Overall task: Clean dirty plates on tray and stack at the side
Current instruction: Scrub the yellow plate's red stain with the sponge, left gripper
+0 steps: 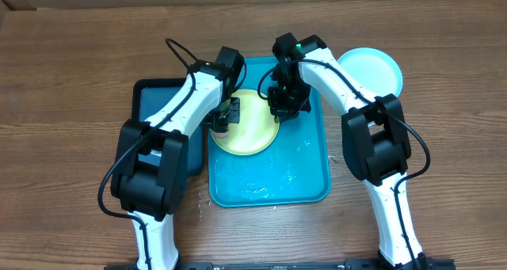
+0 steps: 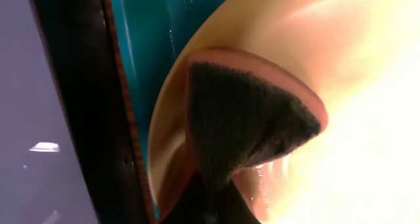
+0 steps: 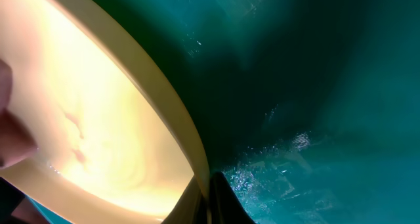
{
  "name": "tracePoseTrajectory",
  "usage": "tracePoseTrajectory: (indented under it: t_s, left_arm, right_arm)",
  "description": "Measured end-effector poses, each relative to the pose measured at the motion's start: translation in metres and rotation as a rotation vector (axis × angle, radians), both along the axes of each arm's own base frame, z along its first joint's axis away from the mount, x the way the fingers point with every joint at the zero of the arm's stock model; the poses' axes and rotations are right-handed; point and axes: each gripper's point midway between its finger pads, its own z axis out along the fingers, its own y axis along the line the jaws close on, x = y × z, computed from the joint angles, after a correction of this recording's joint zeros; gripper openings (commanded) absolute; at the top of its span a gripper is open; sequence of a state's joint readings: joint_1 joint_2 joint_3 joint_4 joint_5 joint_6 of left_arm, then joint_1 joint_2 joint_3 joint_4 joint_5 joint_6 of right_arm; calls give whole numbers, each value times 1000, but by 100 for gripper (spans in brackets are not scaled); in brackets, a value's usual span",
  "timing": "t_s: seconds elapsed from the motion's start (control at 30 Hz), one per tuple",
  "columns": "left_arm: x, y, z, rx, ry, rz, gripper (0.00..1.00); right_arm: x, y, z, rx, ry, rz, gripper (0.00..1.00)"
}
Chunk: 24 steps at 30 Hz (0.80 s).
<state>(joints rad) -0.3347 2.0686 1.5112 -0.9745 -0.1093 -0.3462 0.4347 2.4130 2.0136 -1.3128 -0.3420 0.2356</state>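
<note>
We see a brown wood-grain table carrying a teal plastic tray, rectangular with rounded corners and a raised rim. Its near half glistens with a wet film.

A smaller dark tray sits against the teal tray's left side, mostly hidden under the left arm.

A round, smooth yellow plate lies in the tray's far-left part. In the right wrist view its rim curves thick and pale against the teal floor, with faint reddish smears on its face.

A round light blue plate rests on the table just off the tray's far-right corner.

The right tool is over the tray's far middle, its jaws closed tight on the yellow plate's right rim.

The left tool is at the tray's left edge, jaws clamped on a sponge. The sponge has a dark, coarse, fibrous pad with a soft pinkish-orange border, and it is pressed onto the plate's left side.
</note>
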Motion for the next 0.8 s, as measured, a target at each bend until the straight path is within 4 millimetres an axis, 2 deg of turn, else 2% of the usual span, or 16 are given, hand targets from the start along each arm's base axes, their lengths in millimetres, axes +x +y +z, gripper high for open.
tracePoseTrajectory:
  t_s: [0.23, 0.43, 0.53, 0.63, 0.73, 0.8]
  left_arm:
    - [-1, -29, -11, -146, -7, -33, 4]
    - [-7, -52, -6, -307, 23, -94, 4]
    - [-5, -57, 3, -388, 38, -101, 4]
    - [10, -59, 22, -462, -4, -102, 4]
    - [22, -53, 45, -488, -63, -98, 4]
    - [24, -45, 53, -458, -85, -88, 4]
  right_arm:
    - [0, -2, -1, -9, -2, 0, 4]
    - [0, -4, -2, -14, 0, -2, 4]
    - [2, -2, -1, -5, -7, -2, 4]
    - [2, -1, -1, -1, -10, -1, 4]
    - [2, 0, -1, -1, -10, 0, 4]
    - [2, 0, -1, 0, -11, 0, 4]
